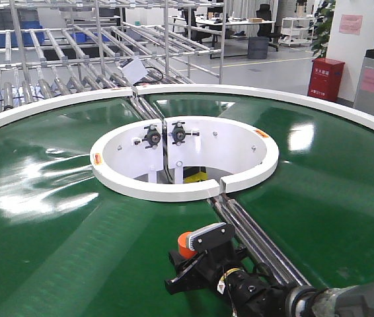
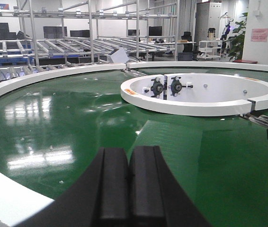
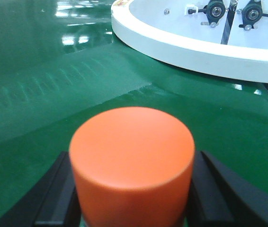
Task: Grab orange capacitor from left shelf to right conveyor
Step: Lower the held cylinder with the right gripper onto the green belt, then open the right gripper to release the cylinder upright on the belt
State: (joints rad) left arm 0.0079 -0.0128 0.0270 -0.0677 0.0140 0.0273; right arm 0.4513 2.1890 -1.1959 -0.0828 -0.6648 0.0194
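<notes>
Gripping orange capacitor (image 3: 132, 163) over right conveyor (image 3: 53, 85)

The small orange cylindrical capacitor (image 3: 131, 165) sits between the black fingers of the right gripper (image 1: 197, 254), over the glossy green ring-shaped conveyor belt (image 1: 55, 218), just in front of the white circular inner ring (image 1: 174, 188). The left gripper (image 2: 127, 182) hangs over the belt's near-left part. Steel roller racks (image 1: 61, 59) stand behind the conveyor.
</notes>
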